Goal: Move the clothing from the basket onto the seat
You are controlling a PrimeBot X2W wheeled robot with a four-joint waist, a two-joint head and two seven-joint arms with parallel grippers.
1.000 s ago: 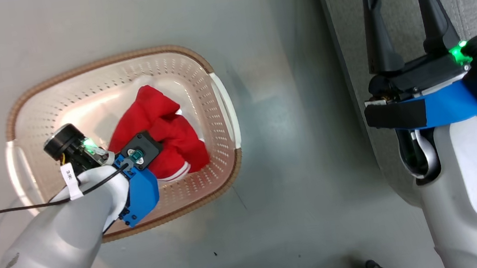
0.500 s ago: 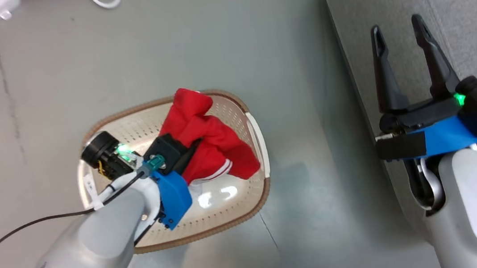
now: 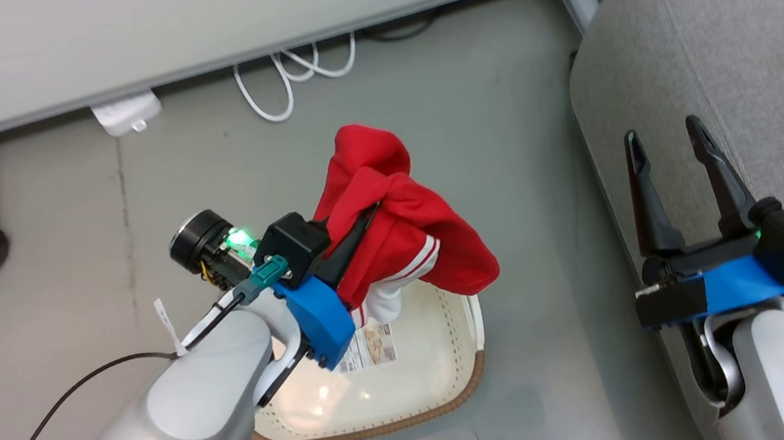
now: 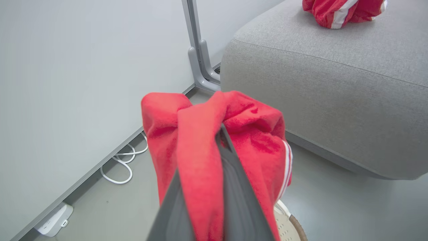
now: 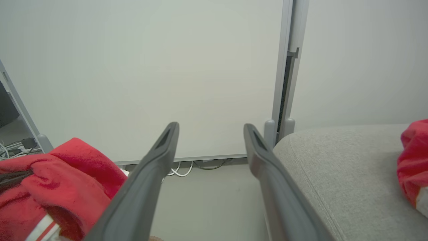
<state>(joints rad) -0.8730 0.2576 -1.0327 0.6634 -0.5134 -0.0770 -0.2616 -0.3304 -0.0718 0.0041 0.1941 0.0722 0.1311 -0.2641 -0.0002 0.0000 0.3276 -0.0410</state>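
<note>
Grey floor (image 3: 499,126) runs under the whole scene, and nearest the robot the basket (image 3: 480,380) sits on it with only its paper label (image 3: 369,344) lying inside. Just above it the left gripper (image 3: 363,222) is clamped on a red garment (image 3: 432,245), its dark fingers buried in a bunched fold so the cloth drapes down both sides, white stripes showing and the hem hanging over the basket's rim. Gripping a thick bundle likely keeps the slack fabric from slipping on the way across. To the right, the right gripper (image 3: 662,130) hovers over the edge of the seat (image 3: 710,29) with jaws spread wide and nothing between them, apparently kept clear of the path. Further in on the seat lies a second garment (image 4: 341,11), so this looks like the last piece to carry over. Beyond, a white cable (image 3: 287,77) loops at the foot of a pale wall panel (image 3: 192,21).
</note>
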